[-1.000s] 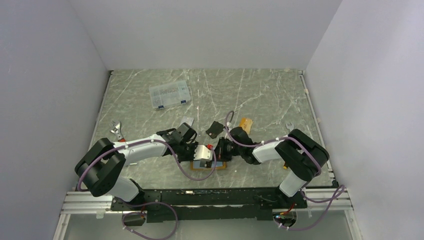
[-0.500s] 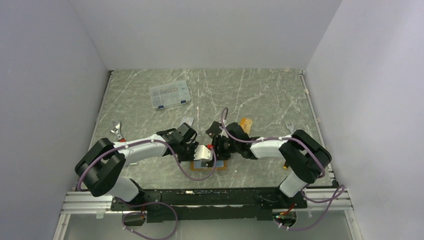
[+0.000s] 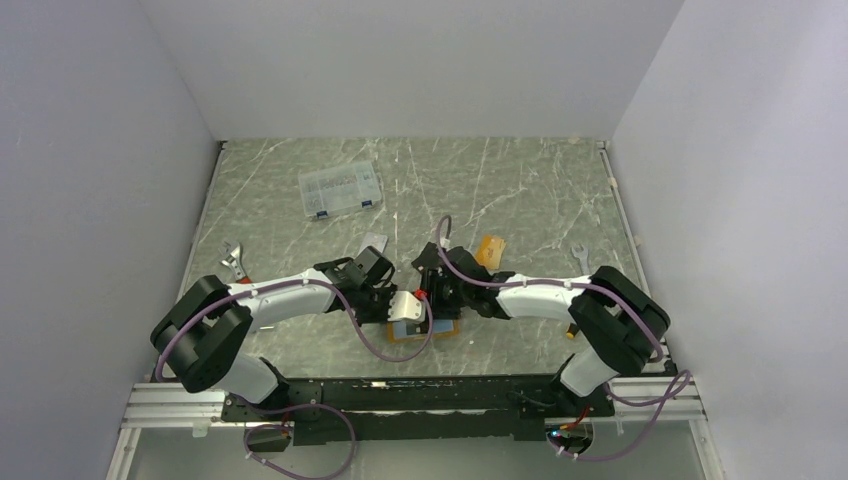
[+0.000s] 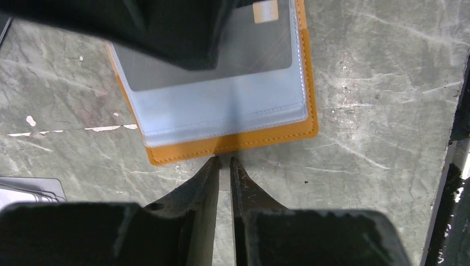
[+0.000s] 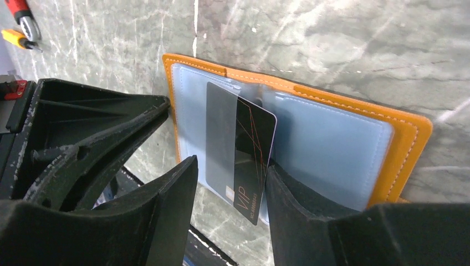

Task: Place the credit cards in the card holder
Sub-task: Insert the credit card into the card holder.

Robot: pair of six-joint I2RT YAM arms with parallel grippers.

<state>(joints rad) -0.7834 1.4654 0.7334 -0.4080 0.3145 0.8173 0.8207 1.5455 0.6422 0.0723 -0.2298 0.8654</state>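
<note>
The right gripper (image 5: 230,183), jaws apart, straddles the black VIP credit card (image 5: 244,160) half-seated in the open orange leather card holder (image 5: 404,144); pushing squarely should seat it while the left gripper (image 4: 223,162), nearly closed and empty, steadies the edge.

A clear plastic compartment box (image 3: 340,189) lies on the grey marbled desk (image 3: 520,190), well beyond the left claw. A silver wrench (image 3: 233,259) sits far to that claw's left. Another wrench (image 3: 581,257) lies right of the right claw.
</note>
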